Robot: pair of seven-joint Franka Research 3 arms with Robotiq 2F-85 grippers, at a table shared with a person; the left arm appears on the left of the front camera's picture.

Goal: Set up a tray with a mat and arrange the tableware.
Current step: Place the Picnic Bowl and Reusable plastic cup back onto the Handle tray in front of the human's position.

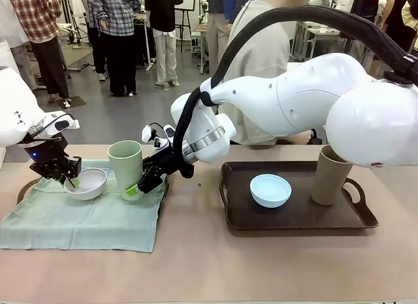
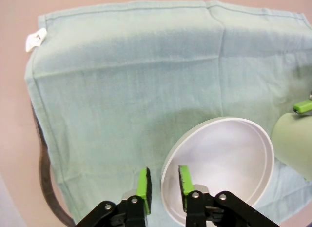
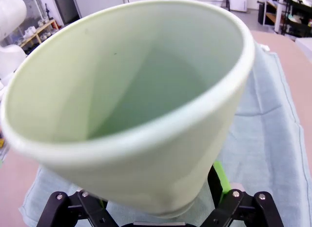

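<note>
**Left claw**: open. Its two pads straddle the rim of the white bowl. One pad stands outside the rim with a visible gap. The other sits inside the bowl, just beside the inner wall. In the front view the claw is at the bowl's left side. The bowl rests upright on the mat, a pale green cloth spread over the left tray. The tray's dark rim shows past the cloth's edge.

**Right claw**: the right arm reaches across the middle of the table to the green cup. The cup stands upright on the mat, just beside the white bowl on its right. The claw sits low, at the cup's base, with the base between its fingers. In the right wrist view one green pad shows just beside the cup's wall, and the other finger is hidden behind the cup. Whether the pads press the cup cannot be told.

**Right tray**: dark brown, right of the mat and well apart from both claws. It holds the blue bowl in its left half and the tan cup upright at its right end.
</note>
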